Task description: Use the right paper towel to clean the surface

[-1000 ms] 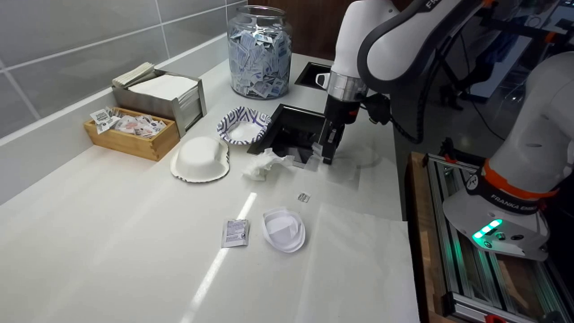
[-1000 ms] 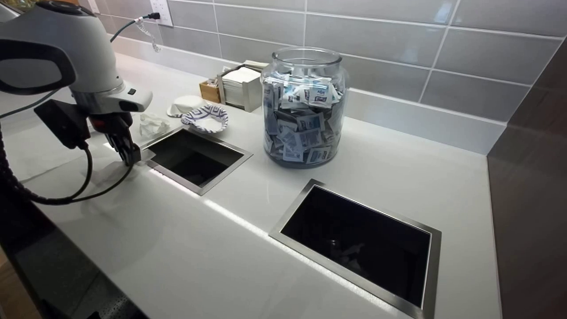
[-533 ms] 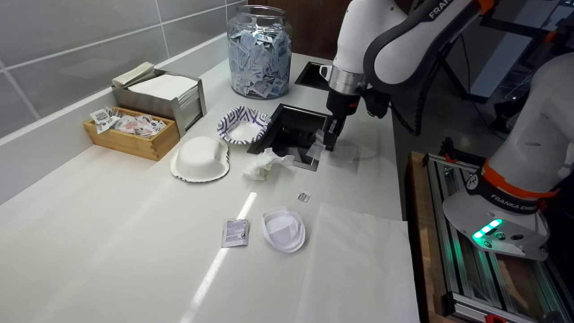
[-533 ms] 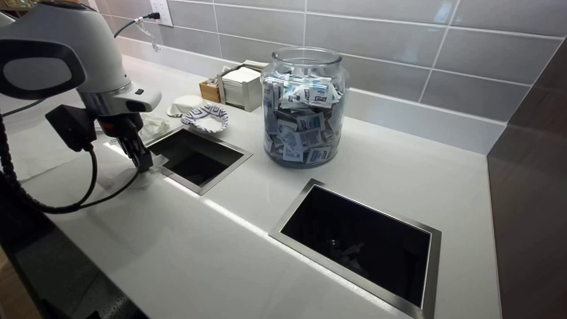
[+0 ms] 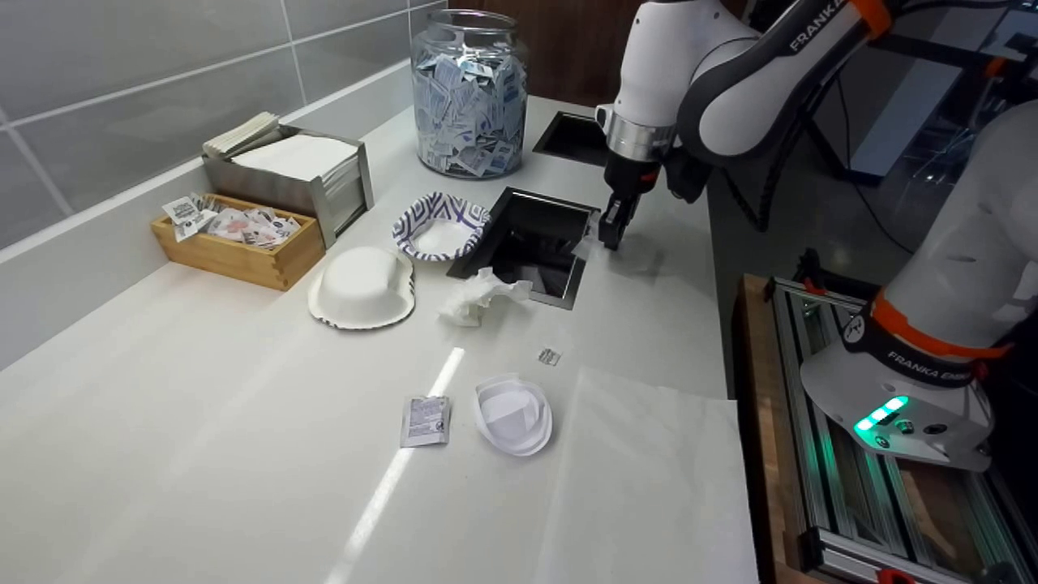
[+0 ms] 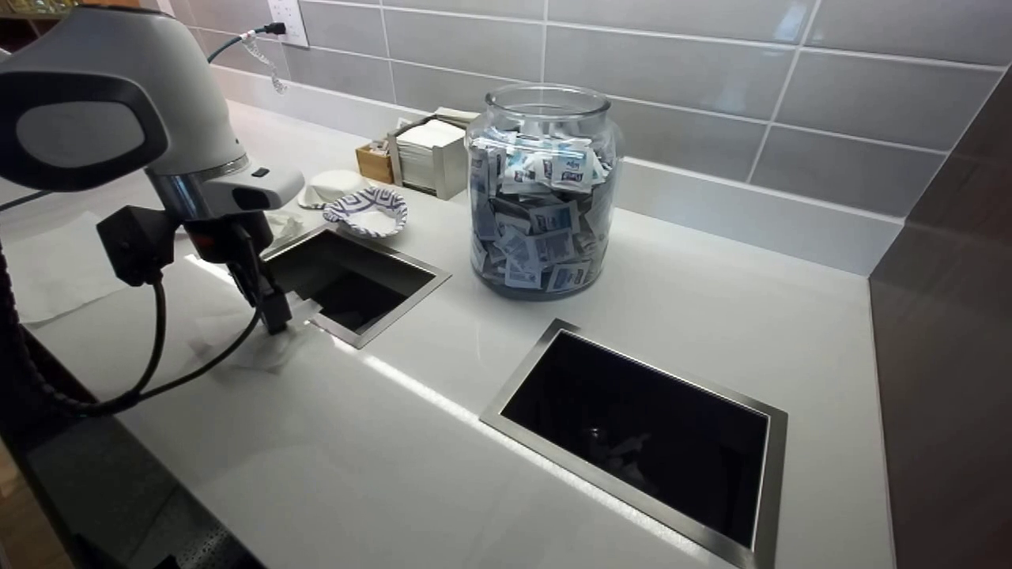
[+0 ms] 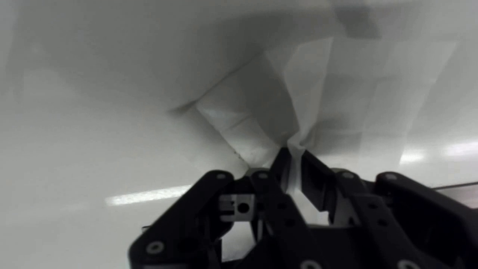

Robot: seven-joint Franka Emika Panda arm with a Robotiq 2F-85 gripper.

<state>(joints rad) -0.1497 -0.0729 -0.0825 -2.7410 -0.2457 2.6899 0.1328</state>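
My gripper (image 5: 611,240) is shut on a thin white paper towel (image 5: 590,235), low over the white counter (image 5: 268,454) beside the near opening's corner. In the wrist view the towel (image 7: 308,82) is pinched between the fingertips (image 7: 296,160) and spreads out on the counter on both sides. In an exterior view the towel (image 6: 261,352) lies under and around the fingertips (image 6: 277,325), with one corner reaching over the opening's metal rim. A crumpled white paper towel (image 5: 478,298) lies at the opening's other corner.
Two openings (image 6: 395,324) (image 6: 514,387) are cut into the counter. A glass jar of packets (image 5: 470,113), patterned bowl (image 5: 405,231), upturned bowl (image 5: 361,288), napkin holder (image 5: 280,191) and wooden box (image 5: 268,264) stand along the wall. Packets (image 5: 426,422), a white cup (image 5: 512,415) and a flat sheet (image 5: 649,487) lie nearer.
My gripper has slid along the counter beside the near opening, dragging the towel with it. It stays shut on the towel. The other objects have not moved.
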